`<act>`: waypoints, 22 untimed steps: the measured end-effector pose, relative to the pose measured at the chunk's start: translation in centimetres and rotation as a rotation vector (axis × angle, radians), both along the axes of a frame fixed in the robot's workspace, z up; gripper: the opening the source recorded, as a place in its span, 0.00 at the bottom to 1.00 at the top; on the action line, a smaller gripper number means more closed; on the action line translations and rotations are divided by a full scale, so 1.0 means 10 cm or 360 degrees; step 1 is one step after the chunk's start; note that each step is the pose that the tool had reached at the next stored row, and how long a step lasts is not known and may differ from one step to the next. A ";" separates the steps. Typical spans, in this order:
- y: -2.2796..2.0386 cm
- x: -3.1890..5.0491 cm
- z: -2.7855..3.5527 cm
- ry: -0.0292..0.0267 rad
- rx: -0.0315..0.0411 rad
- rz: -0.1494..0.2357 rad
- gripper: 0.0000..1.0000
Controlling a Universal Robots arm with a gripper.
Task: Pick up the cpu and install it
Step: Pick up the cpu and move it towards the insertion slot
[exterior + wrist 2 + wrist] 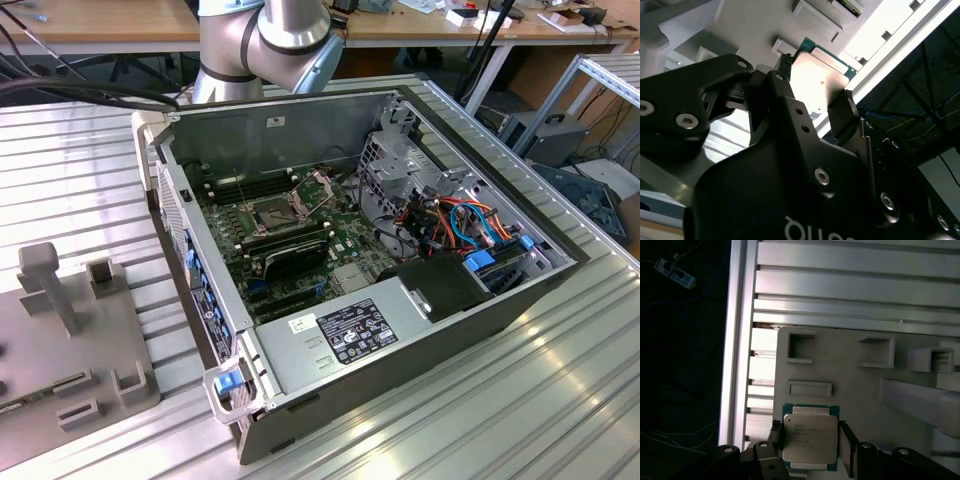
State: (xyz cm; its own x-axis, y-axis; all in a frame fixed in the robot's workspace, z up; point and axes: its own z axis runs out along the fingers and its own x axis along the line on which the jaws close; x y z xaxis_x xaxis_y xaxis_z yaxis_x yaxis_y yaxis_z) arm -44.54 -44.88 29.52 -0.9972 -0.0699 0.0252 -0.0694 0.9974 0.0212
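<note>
The cpu (809,432), a small square chip with a dull silver top on a green board, sits between the two black fingers of my gripper (810,442). One finger (776,436) presses each side, so the gripper is shut on it. In the second wrist view the cpu (822,75) shows from a low angle, pinched at its edges by the gripper (815,82). It is over the pale grey fixture plate (865,390); it hangs well above the plate. The dark square socket (272,212) lies on the motherboard inside the open computer case (300,130).
The fixture plate (60,400) at the exterior view's left carries pockets, slots and a tall post (45,280). The ribbed aluminium table (560,380) ends just beyond the plate, with dark floor past its edge (737,340). Cables (460,220) and a power supply (350,335) crowd the case.
</note>
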 end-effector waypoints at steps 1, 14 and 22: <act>0.000 0.000 0.015 -0.00001 0.0000 0.0000 0.55; 0.000 0.000 0.047 -0.00001 0.0000 0.0000 0.55; 0.000 0.000 0.052 -0.00001 0.0000 0.0000 0.55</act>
State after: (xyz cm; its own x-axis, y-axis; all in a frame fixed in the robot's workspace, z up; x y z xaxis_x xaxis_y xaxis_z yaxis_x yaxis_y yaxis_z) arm -44.54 -44.87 30.04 -0.9972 -0.0699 0.0251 -0.0694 0.9974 0.0213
